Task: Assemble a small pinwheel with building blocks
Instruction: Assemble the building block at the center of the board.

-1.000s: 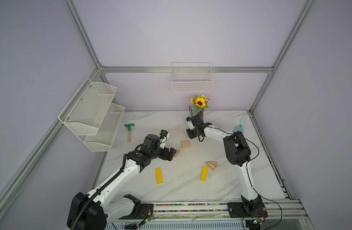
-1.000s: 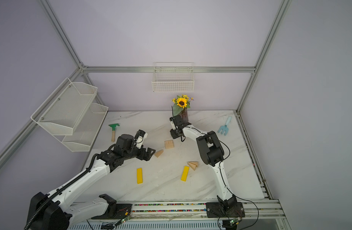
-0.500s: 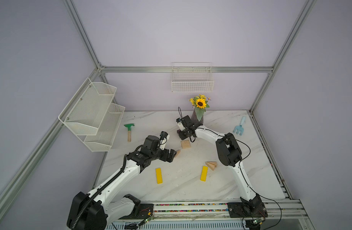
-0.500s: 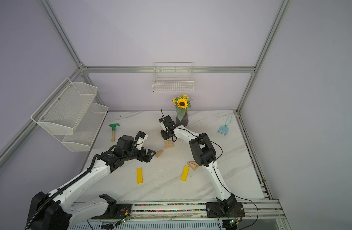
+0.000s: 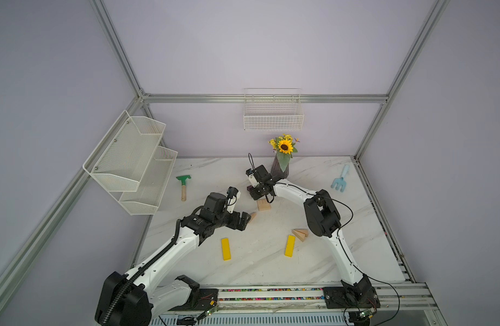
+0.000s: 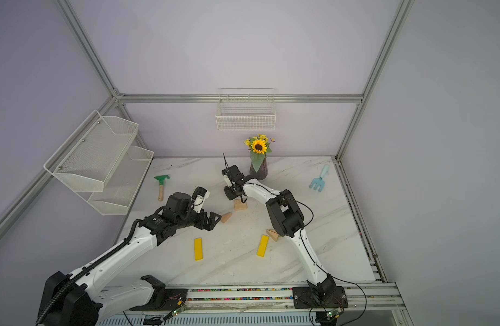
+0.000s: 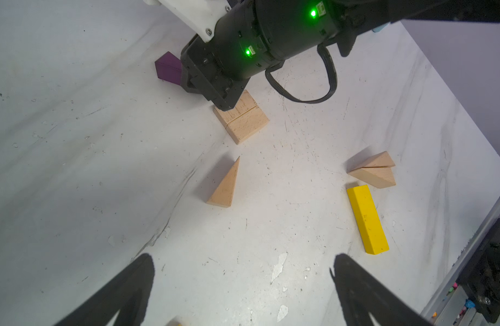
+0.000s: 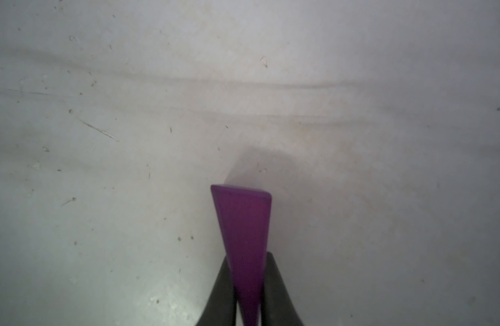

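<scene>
My right pincer (image 8: 248, 258) is clamped on the purple wedge (image 8: 243, 220), low over the table (image 8: 101, 113), just beyond the paired blocks (image 7: 241, 118). My left pincer (image 7: 243, 259) stands wide apart and empty, with a plain wedge (image 7: 224, 186) just ahead. Two wedges (image 5: 300, 234) and the yellow bars (image 5: 225, 248) lie nearer.

We note the purple wedge (image 8: 244, 225) between the right fingers (image 8: 220, 293) is matt-painted; the wood blocks (image 7: 246, 121) show bare grain; the table (image 7: 73, 169) is scuffed, marble-look.
</scene>
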Action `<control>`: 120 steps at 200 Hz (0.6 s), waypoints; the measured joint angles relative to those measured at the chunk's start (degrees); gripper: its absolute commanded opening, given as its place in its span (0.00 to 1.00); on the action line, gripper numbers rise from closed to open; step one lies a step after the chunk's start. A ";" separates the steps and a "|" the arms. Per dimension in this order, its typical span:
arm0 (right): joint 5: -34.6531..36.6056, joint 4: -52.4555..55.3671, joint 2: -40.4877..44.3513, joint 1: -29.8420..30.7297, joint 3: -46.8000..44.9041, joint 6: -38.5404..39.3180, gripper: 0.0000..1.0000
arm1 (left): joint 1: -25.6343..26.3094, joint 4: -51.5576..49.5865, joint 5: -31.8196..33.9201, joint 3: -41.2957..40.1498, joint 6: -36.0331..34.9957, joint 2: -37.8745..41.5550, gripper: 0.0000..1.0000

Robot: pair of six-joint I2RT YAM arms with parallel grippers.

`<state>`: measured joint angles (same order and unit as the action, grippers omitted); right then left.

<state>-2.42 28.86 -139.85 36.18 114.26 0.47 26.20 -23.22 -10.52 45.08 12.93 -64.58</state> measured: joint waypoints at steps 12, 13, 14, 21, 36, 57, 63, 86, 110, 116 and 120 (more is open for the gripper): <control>0.00 -0.66 0.26 0.00 -0.70 0.00 0.03 | 0.00 0.07 0.00 0.00 0.02 0.00 1.00; 0.00 -0.70 0.28 0.00 -0.74 0.00 0.03 | 0.00 0.07 0.00 0.00 0.02 0.02 1.00; -0.02 -0.76 0.31 0.00 -0.79 0.00 0.03 | 0.00 0.07 0.00 0.00 0.02 0.02 1.00; -0.02 -1.29 0.55 0.00 -1.33 0.00 0.04 | 0.00 0.07 -0.02 0.00 0.02 0.02 1.00; -0.07 -1.99 1.16 0.02 -2.49 0.00 0.04 | 0.00 0.07 -0.17 0.00 0.02 0.04 1.00; -0.09 -2.54 2.12 0.15 -4.13 -0.02 0.05 | 0.00 0.07 -0.35 0.00 0.07 0.07 1.00; -0.09 -2.60 2.32 0.22 -4.48 -0.04 0.05 | 0.00 0.07 -0.39 0.00 0.07 0.07 1.00; -0.07 -2.69 2.64 0.48 -4.96 -0.07 0.05 | 0.00 0.09 -0.50 0.00 0.09 0.11 1.00; -0.09 -2.67 2.69 0.83 -4.98 -0.11 0.06 | 0.00 0.09 -0.63 0.00 0.11 0.11 1.00; -0.09 -2.67 2.69 0.92 -4.98 -0.11 0.06 | 0.00 0.09 -0.63 0.00 0.11 0.11 1.00; -0.09 -2.67 2.69 0.96 -4.98 -0.13 0.07 | 0.00 0.09 -0.63 0.00 0.11 0.13 1.00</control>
<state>-2.50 26.20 -137.16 37.15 109.27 0.34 26.20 -23.14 -11.16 45.08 13.04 -64.45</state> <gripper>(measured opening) 0.152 0.999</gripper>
